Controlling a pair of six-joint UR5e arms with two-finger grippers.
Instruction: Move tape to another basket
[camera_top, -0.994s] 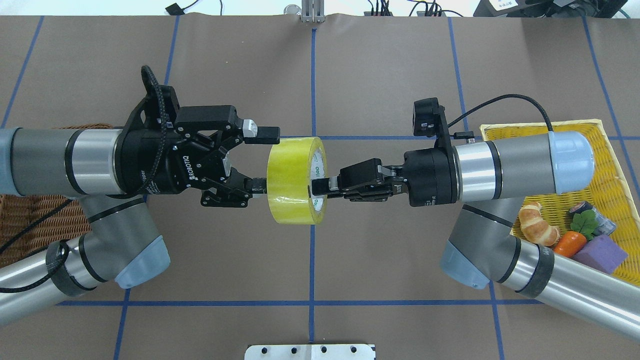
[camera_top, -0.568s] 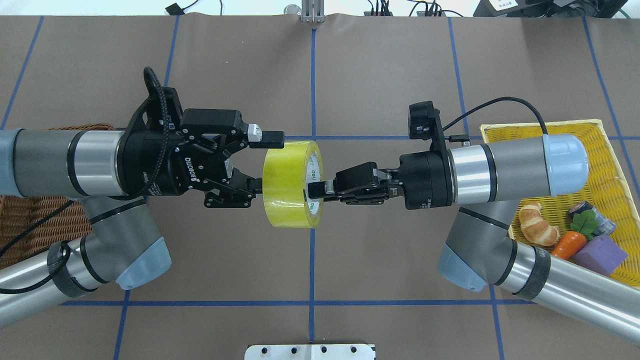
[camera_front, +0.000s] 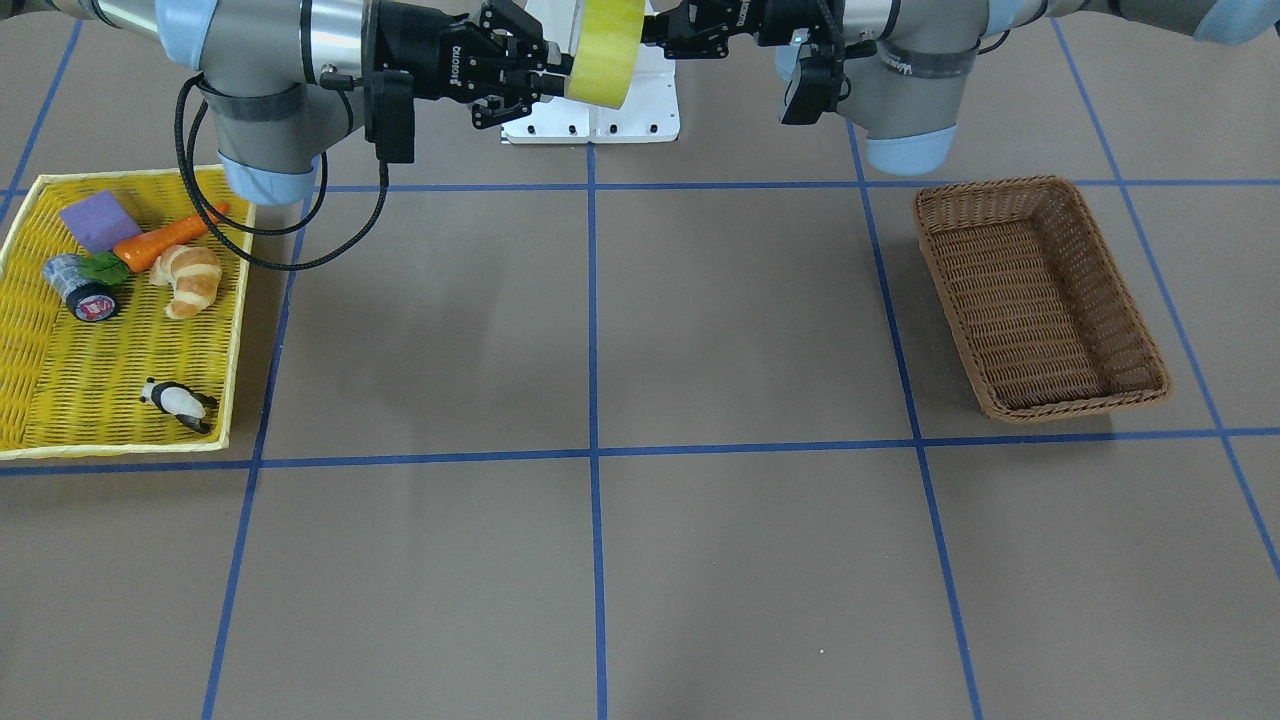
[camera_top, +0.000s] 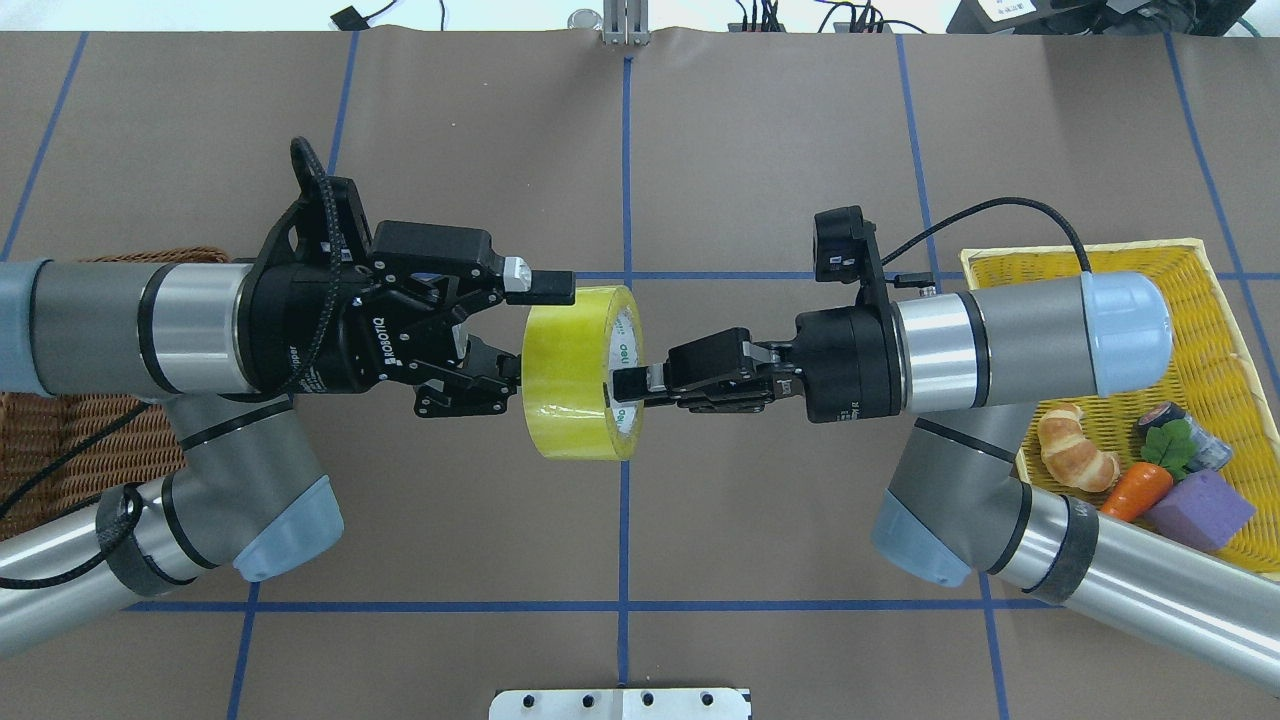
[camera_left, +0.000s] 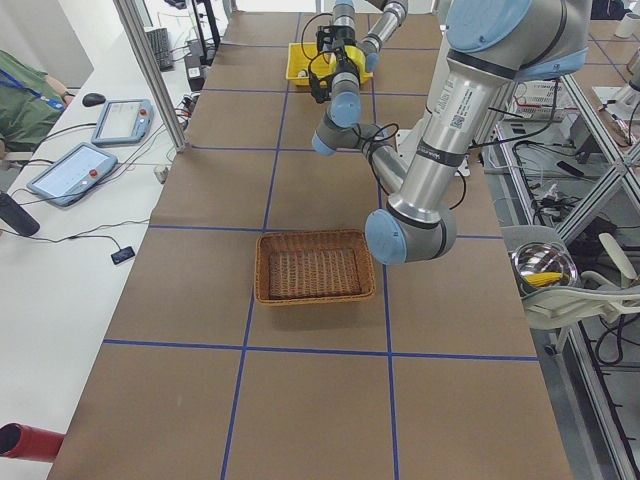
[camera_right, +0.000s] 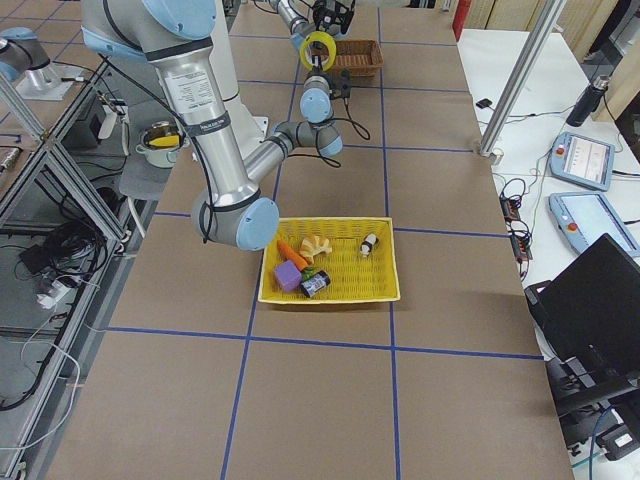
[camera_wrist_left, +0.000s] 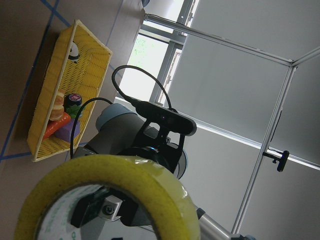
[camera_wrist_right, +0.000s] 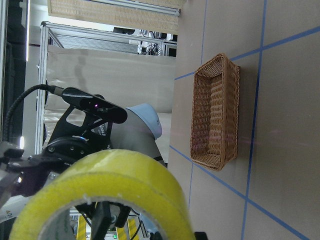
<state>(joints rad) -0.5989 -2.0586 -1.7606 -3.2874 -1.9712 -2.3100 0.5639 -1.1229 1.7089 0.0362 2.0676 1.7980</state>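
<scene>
Between two grippers (camera_top: 535, 330) (camera_top: 628, 385), one tape (camera_top: 568, 372).

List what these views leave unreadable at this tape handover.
- Overhead: right gripper fingertips, hidden inside the tape core.
- Overhead: whether left gripper touches the tape, hidden by the roll.
- Overhead: the basket, mostly under the left arm and cut by the edge.
- Front-facing: tape top, cut by the upper edge.
- Side views: both grippers too small.
</scene>
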